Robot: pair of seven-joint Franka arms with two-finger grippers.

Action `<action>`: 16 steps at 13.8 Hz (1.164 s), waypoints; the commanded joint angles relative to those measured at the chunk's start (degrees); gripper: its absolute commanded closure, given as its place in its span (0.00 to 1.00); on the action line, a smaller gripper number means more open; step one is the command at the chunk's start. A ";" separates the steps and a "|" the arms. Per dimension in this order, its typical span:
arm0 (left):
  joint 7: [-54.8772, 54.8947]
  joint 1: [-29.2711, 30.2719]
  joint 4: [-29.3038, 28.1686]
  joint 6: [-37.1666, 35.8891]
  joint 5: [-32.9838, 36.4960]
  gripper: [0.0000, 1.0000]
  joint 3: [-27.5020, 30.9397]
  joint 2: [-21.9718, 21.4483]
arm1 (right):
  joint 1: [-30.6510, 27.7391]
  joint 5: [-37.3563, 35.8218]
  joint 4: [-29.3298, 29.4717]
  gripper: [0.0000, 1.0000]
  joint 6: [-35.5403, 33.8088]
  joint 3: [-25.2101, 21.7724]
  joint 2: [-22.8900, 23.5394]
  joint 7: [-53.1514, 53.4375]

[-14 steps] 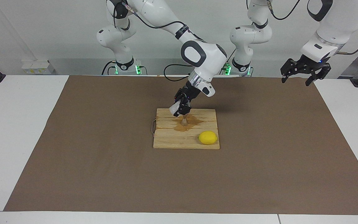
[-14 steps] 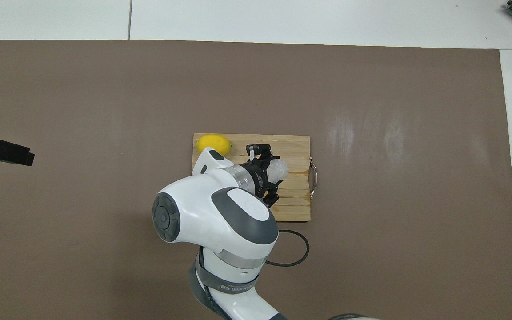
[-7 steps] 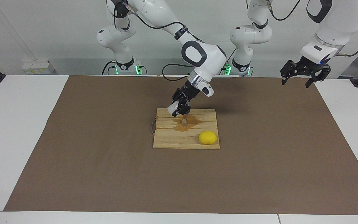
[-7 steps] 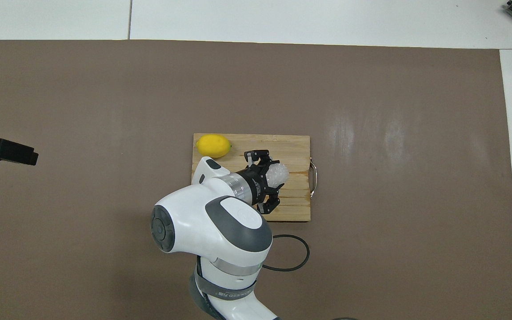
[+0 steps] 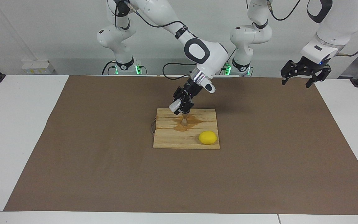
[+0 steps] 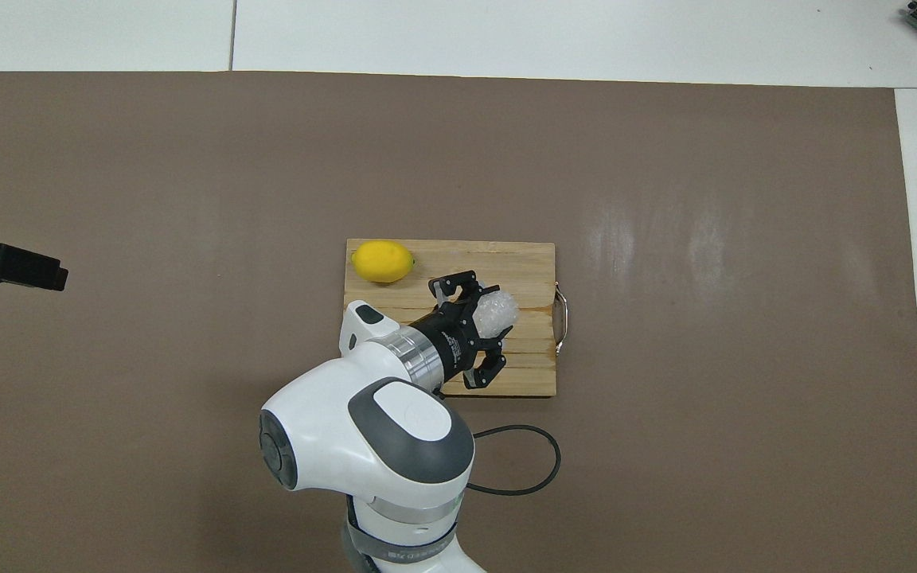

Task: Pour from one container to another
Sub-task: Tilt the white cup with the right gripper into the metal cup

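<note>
1. The right gripper (image 5: 182, 107) has its jaws clamped on the clear cup (image 5: 174, 106), holding it tipped on its side in the air, just above the jigger (image 5: 184, 120).
2. Over the last second the wrist has swung round and lifted slightly. In the overhead view the black jaws now stand clear of the white arm housing, and the cup (image 6: 494, 312) shows more fully over the cutting board (image 6: 530, 263).
3. The cup's mouth cannot be made out from either view, so whether anything is leaving it is unknown. I judge the pour is at or past its end and the cup is being drawn up and back.
4. The jigger stands upright near the middle of the cutting board, on a dark wet-looking stain (image 5: 194, 120) that spreads over the wood around its foot. I read the stain as spilt liquid, so part of the pour probably missed the narrow mouth.
5. A lemon (image 5: 208, 137) lies on the same cutting board, farther from the robots than the jigger and toward the left arm's end.
6. The cutting board sits mid-way on the brown mat (image 5: 259, 174) that covers the worktop.
7. The left gripper (image 5: 301, 75) waits with its jaws spread and empty, raised over the mat's edge well away from the cutting board.
</note>
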 commanded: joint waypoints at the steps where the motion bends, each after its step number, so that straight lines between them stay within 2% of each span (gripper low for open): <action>1: 0.63 -0.30 -0.69 1.11 0.08 0.00 0.50 -0.36 | 0.33 -3.24 -2.81 0.61 0.40 0.16 -2.10 0.01; 8: 0.55 -0.30 -0.69 1.37 0.08 0.00 0.41 -0.36 | 1.91 -7.99 -3.24 0.61 0.40 0.16 -2.10 2.64; 16: 0.55 -0.30 -0.69 1.37 0.08 0.00 0.41 -0.36 | 2.17 -9.23 -4.91 0.61 0.67 0.16 -2.63 4.06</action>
